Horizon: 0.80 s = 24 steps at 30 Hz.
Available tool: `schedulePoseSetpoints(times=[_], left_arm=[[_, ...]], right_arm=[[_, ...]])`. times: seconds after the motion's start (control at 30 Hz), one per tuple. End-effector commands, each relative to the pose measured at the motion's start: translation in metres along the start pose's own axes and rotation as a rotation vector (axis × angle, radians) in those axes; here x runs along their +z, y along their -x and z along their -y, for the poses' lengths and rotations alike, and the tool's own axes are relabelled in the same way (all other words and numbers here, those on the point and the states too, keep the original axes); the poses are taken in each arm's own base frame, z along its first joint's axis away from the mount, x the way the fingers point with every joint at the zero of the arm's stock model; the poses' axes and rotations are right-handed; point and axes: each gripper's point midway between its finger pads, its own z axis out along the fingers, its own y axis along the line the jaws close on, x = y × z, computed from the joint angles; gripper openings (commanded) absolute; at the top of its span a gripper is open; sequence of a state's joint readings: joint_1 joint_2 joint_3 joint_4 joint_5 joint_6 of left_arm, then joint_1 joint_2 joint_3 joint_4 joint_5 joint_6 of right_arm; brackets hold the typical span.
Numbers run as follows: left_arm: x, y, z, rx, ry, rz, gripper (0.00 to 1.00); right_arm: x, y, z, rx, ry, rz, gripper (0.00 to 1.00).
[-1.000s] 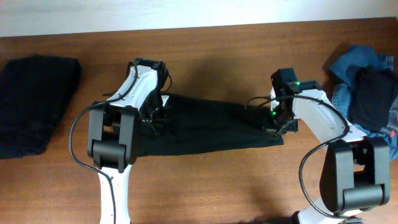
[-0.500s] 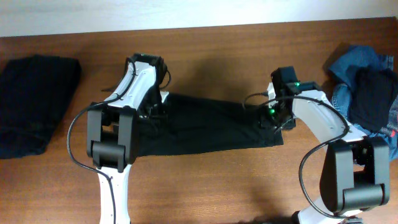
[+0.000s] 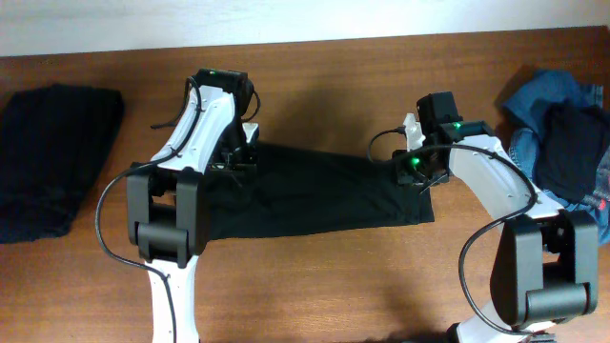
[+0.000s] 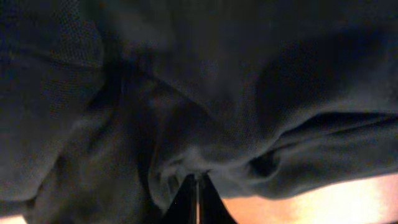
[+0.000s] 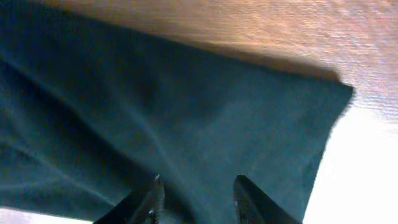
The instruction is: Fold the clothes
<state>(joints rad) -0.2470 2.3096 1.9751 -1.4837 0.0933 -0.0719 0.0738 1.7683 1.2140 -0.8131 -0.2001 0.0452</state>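
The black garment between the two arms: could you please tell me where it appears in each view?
Overhead: black garment spread flat at centre.
Left wrist: garment bunched, filling nearly the frame.
Right wrist: garment flat, covering most; corner upper right.
Shared landmark: the wooden table.

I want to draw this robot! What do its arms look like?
The left arm and right arm both have white links and chunky black joints. A thin black cable loops beside each. Small green lights glow near the right wrist. The right gripper has two dark fingers.
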Motion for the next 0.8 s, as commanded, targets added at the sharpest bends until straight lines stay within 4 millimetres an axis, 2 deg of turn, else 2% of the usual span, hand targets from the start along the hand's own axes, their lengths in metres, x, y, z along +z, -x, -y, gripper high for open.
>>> schedulePoseSetpoints(times=[0.0, 0.13, 0.33, 0.47, 0.57, 0.77], left_arm=[[-0.017, 0.01, -0.001, 0.006, -0.003, 0.08, 0.08], [-0.018, 0.017, 0.0, -0.022, -0.007, 0.108, 0.09], [-0.017, 0.011, 0.001, -0.021, -0.004, 0.083, 0.08], [-0.016, 0.003, 0.0, -0.024, -0.001, 0.052, 0.08], [-0.015, -0.003, -0.001, -0.026, 0.001, 0.026, 0.08], [-0.009, -0.01, -0.002, -0.03, 0.003, -0.007, 0.08]], right_arm=[[0.003, -0.001, -0.012, -0.13, 0.059, -0.003, 0.45], [0.007, 0.0, -0.025, -0.192, 0.071, 0.013, 0.46], [0.019, 0.007, -0.06, -0.306, 0.086, 0.073, 0.45], [0.021, 0.01, -0.077, -0.352, 0.097, 0.096, 0.28], [0.022, 0.007, -0.08, -0.354, 0.1, 0.088, 0.21], [0.034, -0.007, -0.075, -0.35, 0.1, 0.063, 0.17]])
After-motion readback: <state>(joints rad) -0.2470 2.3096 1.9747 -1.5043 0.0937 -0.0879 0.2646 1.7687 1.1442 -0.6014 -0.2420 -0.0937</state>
